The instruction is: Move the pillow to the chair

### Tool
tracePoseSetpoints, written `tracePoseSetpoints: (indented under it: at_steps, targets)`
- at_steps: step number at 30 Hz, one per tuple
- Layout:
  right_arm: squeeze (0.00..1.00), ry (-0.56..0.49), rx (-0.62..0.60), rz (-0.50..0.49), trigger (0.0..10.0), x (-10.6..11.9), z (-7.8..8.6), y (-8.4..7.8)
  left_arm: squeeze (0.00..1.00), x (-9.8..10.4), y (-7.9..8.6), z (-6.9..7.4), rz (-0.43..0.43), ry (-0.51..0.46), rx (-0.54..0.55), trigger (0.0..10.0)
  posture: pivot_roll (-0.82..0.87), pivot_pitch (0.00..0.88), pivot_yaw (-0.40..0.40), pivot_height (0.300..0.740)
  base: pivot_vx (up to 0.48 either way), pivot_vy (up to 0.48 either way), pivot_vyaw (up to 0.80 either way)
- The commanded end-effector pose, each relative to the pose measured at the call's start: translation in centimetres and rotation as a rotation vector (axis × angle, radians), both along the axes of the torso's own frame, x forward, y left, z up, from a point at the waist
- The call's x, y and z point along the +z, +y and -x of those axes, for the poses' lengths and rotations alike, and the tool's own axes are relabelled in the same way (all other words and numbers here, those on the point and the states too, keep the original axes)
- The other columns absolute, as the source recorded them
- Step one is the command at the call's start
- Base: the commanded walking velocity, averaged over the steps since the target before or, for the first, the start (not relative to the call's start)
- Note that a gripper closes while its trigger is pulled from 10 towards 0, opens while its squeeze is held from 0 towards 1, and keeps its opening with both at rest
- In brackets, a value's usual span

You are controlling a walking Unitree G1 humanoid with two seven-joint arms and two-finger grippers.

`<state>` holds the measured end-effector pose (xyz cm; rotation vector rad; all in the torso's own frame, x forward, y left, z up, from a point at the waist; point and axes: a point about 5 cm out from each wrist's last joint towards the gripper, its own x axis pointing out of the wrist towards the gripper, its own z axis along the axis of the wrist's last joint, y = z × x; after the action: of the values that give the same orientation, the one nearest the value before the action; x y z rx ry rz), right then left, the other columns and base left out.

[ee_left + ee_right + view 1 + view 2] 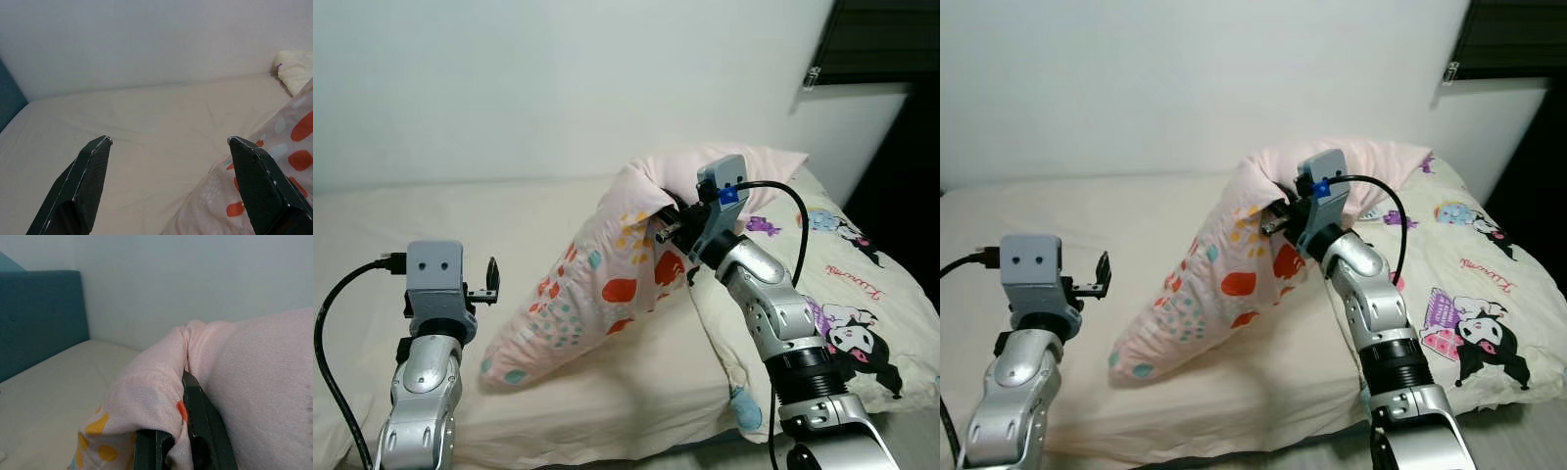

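The left gripper is nearest. It hangs above the cream sheet of the bed, and its two black fingers are spread wide with nothing between them. The low end of the pillow is just beside it, not touching.

The pillow is pale pink. It has a print of orange-red blobs, yellow dots and small teal marks on one face, and its upper part is plain pink. It is soft and folded, and it stands tilted: the low corner rests on the bed sheet and the top is lifted up.

The right gripper holds the pillow at this raised top. In the right wrist view its fingers are pressed together on a fold of the pink cloth.

Beside the right arm, a cream blanket with cartoon figures lies along the bed. Behind the bed is a plain white wall.
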<state>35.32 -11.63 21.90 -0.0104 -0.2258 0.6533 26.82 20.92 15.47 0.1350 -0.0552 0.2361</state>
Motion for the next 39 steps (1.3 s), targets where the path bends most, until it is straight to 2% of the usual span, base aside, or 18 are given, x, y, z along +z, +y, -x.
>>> tracePoseSetpoints:
  at_steps: [1, 4, 6, 7, 9, 10, 12, 13, 15, 18, 22, 24, 32, 33, 34, 37, 38, 39]
  targets:
    - [0.0, -0.08, 0.045, -0.035, 0.0, 1.9, 0.4, 0.6, 0.0, -0.3, 0.2, 0.1, -0.019, 0.009, 0.002, 10.0, -0.03, 0.0, -0.067, 0.723, 0.0, 0.0, 0.8]
    - [0.0, -0.085, 0.058, -0.041, 0.0, 2.1, 0.5, 0.9, 0.0, -0.4, -0.2, 0.1, -0.006, 0.006, -0.021, 10.0, -0.03, 0.0, -0.069, 0.723, 0.0, 0.0, 0.8]
    - [0.0, -0.103, 0.101, -0.067, 0.0, 2.8, 1.0, 1.5, 0.0, -0.6, -1.7, 0.3, 0.034, 0.0, -0.089, 10.0, -0.03, 0.0, -0.068, 0.723, 0.0, 0.0, 0.8]
    - [0.0, -0.103, 0.101, -0.067, 0.0, 2.8, 1.0, 1.5, 0.0, -0.6, -1.7, 0.3, 0.034, 0.0, -0.089, 10.0, -0.03, 0.0, -0.068, 0.723, 0.0, 0.0, 0.8]
    - [0.0, -0.122, 0.185, -0.107, 0.0, 3.8, 1.9, 2.4, 0.0, -0.8, -3.3, 0.7, 0.065, -0.002, -0.148, 10.0, -0.03, 0.0, -0.067, 0.723, 0.0, 0.0, 0.8]
    - [0.0, -0.122, 0.185, -0.107, 0.0, 3.8, 1.9, 2.4, 0.0, -0.8, -3.3, 0.7, 0.065, -0.002, -0.148, 10.0, -0.03, 0.0, -0.067, 0.723, 0.0, 0.0, 0.8]
    - [0.0, -0.134, 0.27, -0.139, 0.0, 4.6, 2.7, 3.2, 0.0, -0.8, -3.9, 0.8, 0.074, -0.005, -0.164, 10.0, -0.03, 0.0, -0.067, 0.723, 0.0, 0.0, 0.8]
    - [0.0, -0.134, 0.27, -0.139, 0.0, 4.6, 2.7, 3.2, 0.0, -0.8, -3.9, 0.8, 0.074, -0.005, -0.164, 10.0, -0.03, 0.0, -0.067, 0.723, 0.0, 0.0, 0.8]
    - [0.0, -0.154, 0.366, -0.167, 0.0, 5.6, 3.8, 3.9, 0.0, -0.7, -3.8, 0.7, 0.075, -0.01, -0.158, 10.0, -0.02, 0.0, -0.071, 0.723, 0.0, 0.0, 0.8]
    - [0.0, -0.165, 0.429, -0.188, 0.0, 6.3, 4.4, 4.2, 0.0, -0.6, -3.6, 0.5, 0.075, -0.018, -0.151, 10.0, -0.02, 0.0, -0.071, 0.723, 0.0, 0.0, 0.8]
    - [0.0, -0.165, 0.47, -0.192, 0.0, 6.6, 4.7, 4.3, 0.0, -0.4, -3.5, 0.4, 0.073, -0.025, -0.146, 10.0, -0.03, 0.0, -0.071, 0.723, 0.0, 0.0, 0.8]
    - [0.0, -0.125, 0.522, -0.136, 0.0, 5.4, 5.1, 4.3, 0.0, -0.2, -3.3, 0.1, 0.067, -0.036, -0.133, 10.0, -0.03, 0.0, -0.067, 0.723, 0.0, 0.0, 0.8]
    - [0.0, -0.037, 0.486, -0.08, 0.0, 2.4, 4.7, 4.0, 0.0, -0.2, -3.0, 0.2, 0.074, -0.038, -0.12, 10.0, -0.04, 0.0, -0.066, 0.723, 0.0, 0.0, 0.8]
    - [0.0, 0.058, 0.408, -0.061, 0.0, -0.6, 4.2, 3.4, 0.0, -1.1, -3.8, 1.1, 0.158, -0.008, -0.131, 10.0, -0.03, 0.0, -0.065, 0.723, 0.0, 0.0, 0.8]
    - [0.0, 0.094, 0.378, -0.062, 0.0, -1.7, 4.1, 3.1, 0.0, -1.4, -4.2, 1.4, 0.188, 0.006, -0.14, 10.0, -0.03, 0.0, -0.065, 0.723, 0.0, 0.0, 0.8]
    - [0.0, 0.122, 0.352, -0.059, 0.0, -2.8, 4.2, 3.0, 0.0, -1.8, -4.8, 1.9, 0.195, 0.023, -0.158, 10.0, -0.03, 0.0, -0.066, 0.723, 0.0, 0.0, 0.8]
    - [0.0, 0.158, 0.304, -0.05, 0.0, -4.4, 4.6, 2.8, 0.0, -2.2, -5.4, 2.6, 0.193, 0.042, -0.191, 10.0, -0.03, 0.0, -0.066, 0.723, 0.0, 0.0, 0.8]
    - [0.0, 0.158, 0.304, -0.05, 0.0, -4.4, 4.6, 2.8, 0.0, -2.2, -5.4, 2.6, 0.193, 0.042, -0.191, 10.0, -0.03, 0.0, -0.066, 0.723, 0.0, 0.0, 0.8]
